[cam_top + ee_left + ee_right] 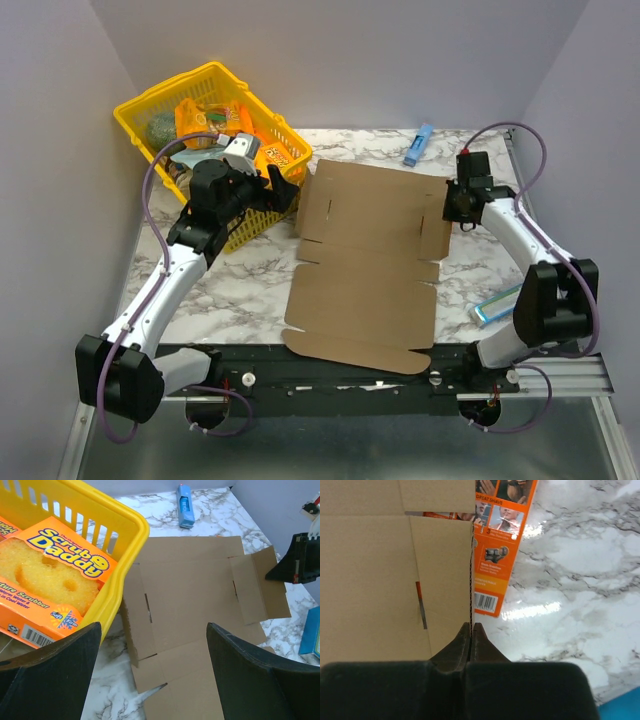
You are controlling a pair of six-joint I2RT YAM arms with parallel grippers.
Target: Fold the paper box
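The paper box [370, 260] is a flat brown cardboard sheet with flaps and slits, lying in the middle of the table; it also shows in the left wrist view [195, 595] and the right wrist view [370, 570]. My right gripper [455, 205] is shut on the edge of its far right flap, with the cardboard edge pinched between the fingers [471, 626]. My left gripper [285, 190] is open and empty, hovering above the sheet's far left flap [152, 630], next to the basket.
A yellow basket [135, 110] with a Scrub Daddy box [50, 580] stands at the far left, close to the left gripper. A blue item [418, 145] lies at the back. A teal item [497, 305] lies at the right. An orange printed box [500, 540] lies under the sheet's right edge.
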